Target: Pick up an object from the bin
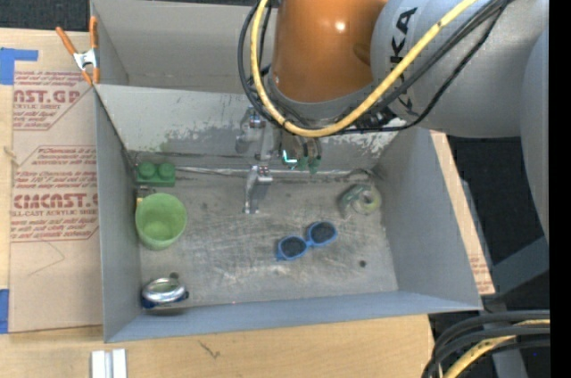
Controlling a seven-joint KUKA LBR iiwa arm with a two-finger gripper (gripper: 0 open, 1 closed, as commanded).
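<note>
Jaws are hovering over bare bin [223,265] floor; whether apart or together cannot be determined. Nearest, a blue twin-ring piece [306,241] is lying front-right of them; a green cup [161,219] is sitting leftward.

Blue two-lens toy glasses [305,241], lying flat, front-right of bin [116,189].

In the grey metal bin [178,46], the green two-stud plastic block [154,173] lies by the left wall, with the green plastic cup [161,218] just in front of it. The round metal tin [164,293] sits in the front left corner. The blue plastic goggles [305,241] lie right of centre, and the pale ring-shaped roll [361,200] lies behind them, near the right wall. The hand [255,203] hangs over the middle, between block and roll.
</note>
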